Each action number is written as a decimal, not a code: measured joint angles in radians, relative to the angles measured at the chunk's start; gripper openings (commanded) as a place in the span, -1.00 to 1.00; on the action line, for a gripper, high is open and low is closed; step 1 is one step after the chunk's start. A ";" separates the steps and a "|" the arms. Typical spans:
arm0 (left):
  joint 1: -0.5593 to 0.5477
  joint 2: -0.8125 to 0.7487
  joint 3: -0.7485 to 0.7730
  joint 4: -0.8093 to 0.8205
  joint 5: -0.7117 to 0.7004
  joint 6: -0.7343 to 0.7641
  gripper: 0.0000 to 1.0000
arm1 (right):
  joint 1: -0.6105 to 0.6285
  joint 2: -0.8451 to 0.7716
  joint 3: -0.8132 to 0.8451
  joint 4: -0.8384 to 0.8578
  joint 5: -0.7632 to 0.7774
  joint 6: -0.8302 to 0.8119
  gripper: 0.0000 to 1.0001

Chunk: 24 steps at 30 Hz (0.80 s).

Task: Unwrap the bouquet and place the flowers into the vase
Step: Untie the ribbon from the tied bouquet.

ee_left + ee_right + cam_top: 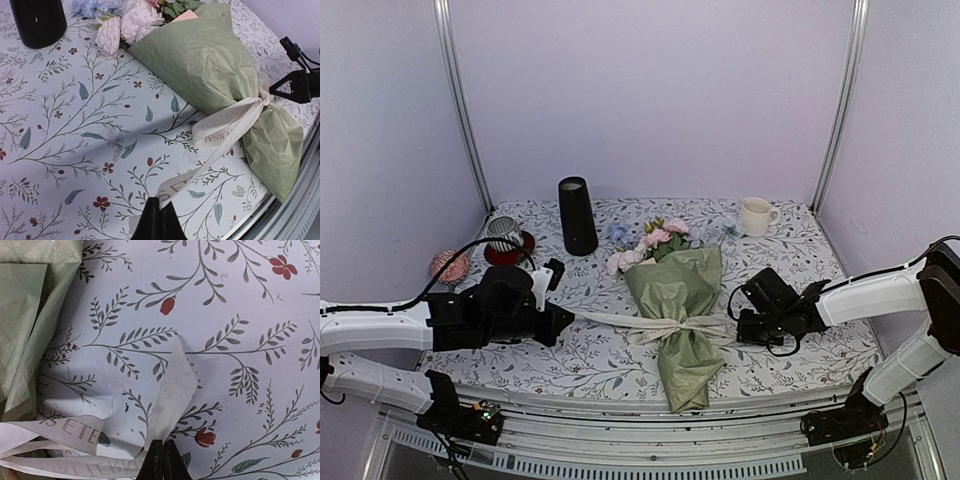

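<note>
At the centre of the tabletop (800, 300), I see the bouquet (675, 310) lying flat. Its flowers (650, 240) point toward the back wall and its narrow end reaches the near edge. The green paper (205, 65) is wrapped around the stems. The ribbon (620, 322) is knotted around the waist of the bundle.

Left hand (160, 220): the fingers are together, clamped on the end of the long ribbon tail. This tail runs in a nearly straight line from the knot across the cloth to the fingertips. The hand is raised over the tabletop, to the left of the bouquet.

Right hand (162, 462): the fingers are together, clamped on the end of a short ribbon tail. This tail rises from the fingertips as a bent strip. The hand is just to the right of the knot, close to the paper.

The vase (577, 216) stands upright at the back of the tabletop, left of the flower heads and apart from them. I cannot see inside it. A striped cup (503, 232) stands further left. A mug (755, 216) stands at the back right. Both hands are well apart from the vase.
</note>
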 measured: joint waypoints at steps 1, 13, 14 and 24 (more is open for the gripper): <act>0.000 0.000 0.000 0.000 0.000 0.000 -1.00 | 0.000 -0.002 0.001 -0.005 0.004 0.001 -0.96; 0.004 -0.016 0.000 -0.007 0.000 0.000 -1.00 | 0.000 -0.061 0.007 -0.081 0.084 0.020 -0.96; 0.004 -0.018 0.000 -0.007 0.000 0.000 -1.00 | 0.000 -0.064 0.007 -0.088 0.089 0.023 -0.96; 0.008 -0.019 0.000 -0.016 0.000 0.000 -1.00 | 0.000 -0.072 0.013 -0.162 0.164 0.085 -0.96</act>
